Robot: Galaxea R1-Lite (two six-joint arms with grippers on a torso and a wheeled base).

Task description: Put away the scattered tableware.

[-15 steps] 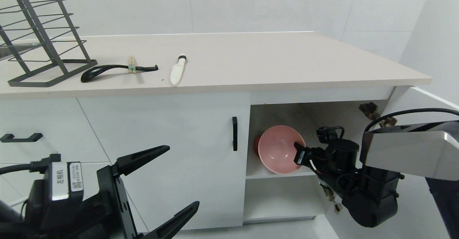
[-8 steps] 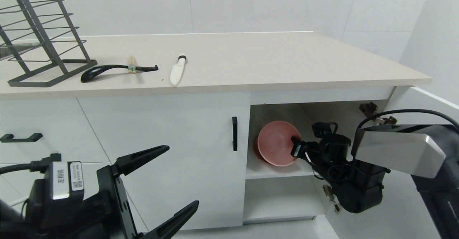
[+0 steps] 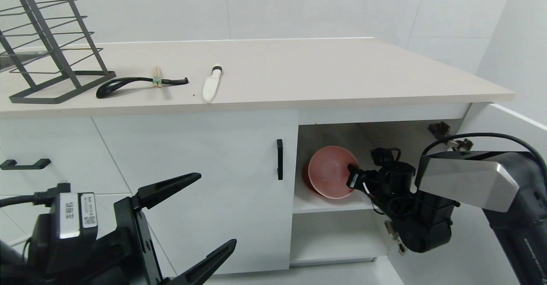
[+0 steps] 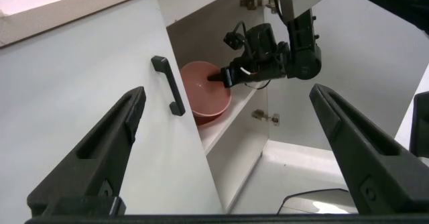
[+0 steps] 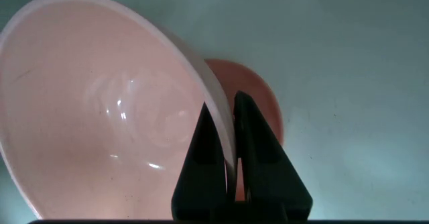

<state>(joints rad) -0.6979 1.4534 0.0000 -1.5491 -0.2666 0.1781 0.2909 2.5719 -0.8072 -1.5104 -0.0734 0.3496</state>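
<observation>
Right tool (image 3: 353, 178) pinching rim of pink bowl (image 3: 329, 171). Bowl tilted steeply inside open cabinet, at upper shelf (image 3: 324, 206); contact with shelf unclear. Red dish (image 5: 258, 93) just behind it. Left tool (image 3: 218, 210) spread wide, low before closed door (image 3: 205, 165). Table (image 3: 320, 71) carries wire rack (image 3: 36, 99) at left, then black spoon (image 3: 109, 87), chopsticks (image 3: 157, 77) across spoon handle, white knife.

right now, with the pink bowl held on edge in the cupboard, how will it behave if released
The pink bowl looks rigid: the right claw pinches its thin rim without flexing it. Tilted on edge, it would probably rock or roll. Its gloss suggests slipperiness.
</observation>
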